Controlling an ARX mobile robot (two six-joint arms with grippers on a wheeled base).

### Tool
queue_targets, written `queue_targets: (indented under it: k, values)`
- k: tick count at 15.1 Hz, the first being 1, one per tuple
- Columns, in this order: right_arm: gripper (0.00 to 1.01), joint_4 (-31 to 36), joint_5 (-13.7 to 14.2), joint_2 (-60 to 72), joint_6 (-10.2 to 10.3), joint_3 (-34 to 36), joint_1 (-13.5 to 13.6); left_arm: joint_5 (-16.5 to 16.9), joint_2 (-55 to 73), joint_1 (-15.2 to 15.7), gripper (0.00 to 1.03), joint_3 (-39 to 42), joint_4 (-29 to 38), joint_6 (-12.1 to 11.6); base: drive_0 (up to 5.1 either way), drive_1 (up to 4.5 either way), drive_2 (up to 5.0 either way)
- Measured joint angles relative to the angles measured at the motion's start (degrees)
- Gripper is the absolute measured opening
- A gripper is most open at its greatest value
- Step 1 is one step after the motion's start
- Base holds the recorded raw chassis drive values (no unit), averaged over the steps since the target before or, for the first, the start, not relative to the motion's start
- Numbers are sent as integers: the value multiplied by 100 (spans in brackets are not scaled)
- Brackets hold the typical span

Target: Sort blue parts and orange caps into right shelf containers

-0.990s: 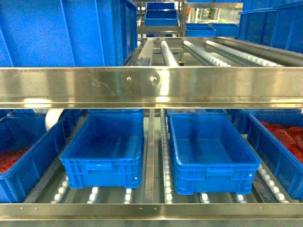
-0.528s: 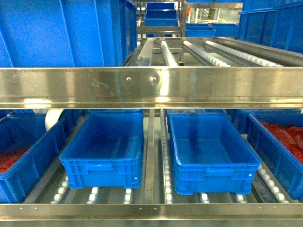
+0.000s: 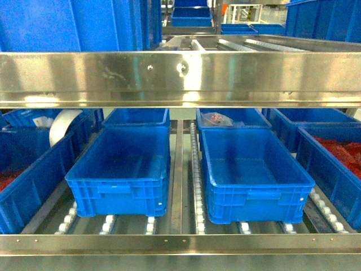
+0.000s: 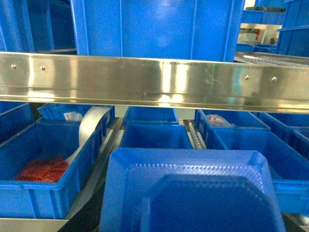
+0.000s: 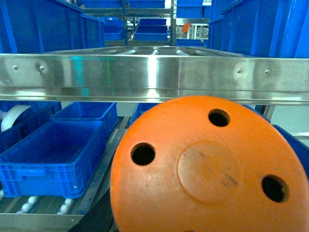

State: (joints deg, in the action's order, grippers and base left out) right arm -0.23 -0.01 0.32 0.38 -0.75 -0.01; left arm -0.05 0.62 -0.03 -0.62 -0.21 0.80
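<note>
Shelf rail (image 3: pixel 180 79) higher in head view, tools unseen, crates (image 3: pixel 121 175) empty

No legible text, label, brand, number or sign appears in any view. The blue crates (image 3: pixel 256 180), the steel shelf rail (image 3: pixel 180 79) and the orange disc (image 5: pixel 212 169) carry no readable markings.

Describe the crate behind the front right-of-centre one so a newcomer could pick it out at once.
Start at the wide steel shelf rail across the head view and look beneath it to the lower roller shelf. Two empty blue crates sit side by side at the front; behind the right one is the crate you want. Unlike its neighbours, it holds a small clear bag with something reddish inside.
</note>
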Motion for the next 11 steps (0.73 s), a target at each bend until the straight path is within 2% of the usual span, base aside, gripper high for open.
queue_targets:
  k: [11]
  values:
    - [45, -11, -2, 0, 0, 0, 0, 2, 0, 0, 42, 0, -20, -22, 0, 0, 0]
